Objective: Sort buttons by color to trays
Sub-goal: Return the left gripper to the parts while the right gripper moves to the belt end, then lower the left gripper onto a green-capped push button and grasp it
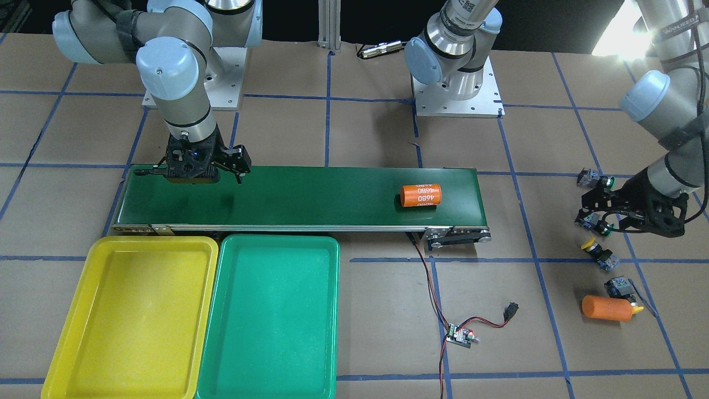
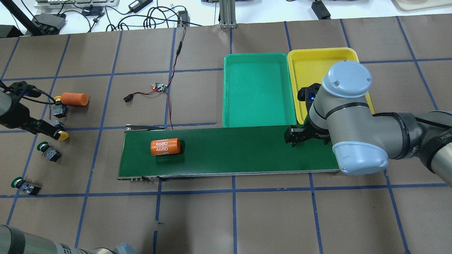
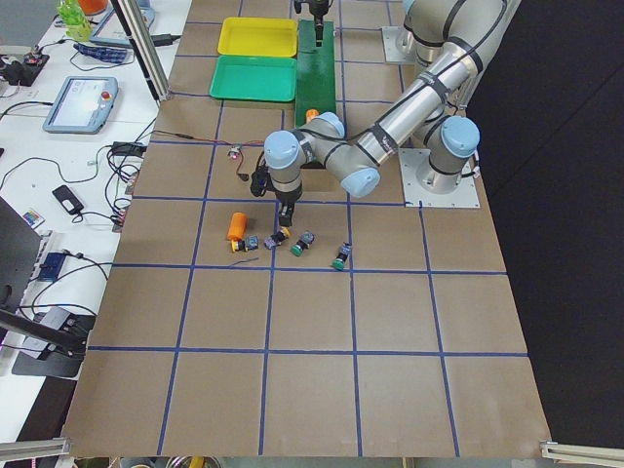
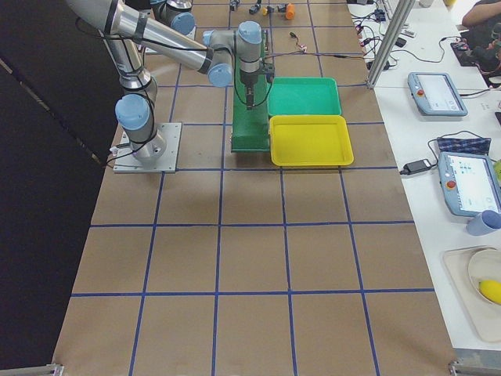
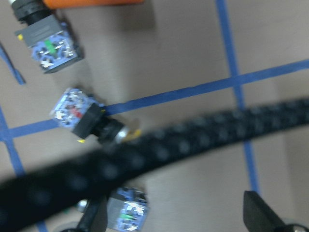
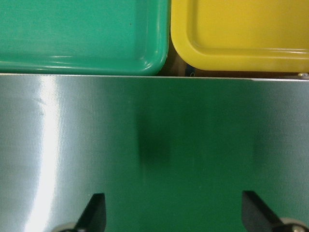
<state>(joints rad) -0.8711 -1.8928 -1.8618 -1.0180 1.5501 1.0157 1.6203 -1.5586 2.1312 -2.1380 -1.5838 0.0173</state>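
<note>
**Left hand poised over the button row, nothing sorted yet**

At the left end of the bench point(image 2: 197, 218) the four buttons lie in a loose row running away from the robot. There is a near green button point(image 2: 24, 186), a second green button point(image 2: 48, 151), a yellow button point(image 2: 63, 135), and a far yellow button point(image 2: 60, 110) just beside an orange cylinder point(image 2: 74, 99). The left hand point(image 5: 176, 217) hovers above the middle of that row, spread wide and holding nothing; I cannot tell which button it is aiming for. For a clean pick, I judge it should centre on one body, close across the squarish housing rather than the round cap, and drop straight without nudging the neighbours. To the right, the right hand point(image 6: 176, 212) hangs wide and empty over the conveyor belt point(image 2: 229, 151). Beyond the belt sit the green tray point(image 2: 259, 91) and the yellow tray point(image 2: 310, 67), with no button in either
</note>
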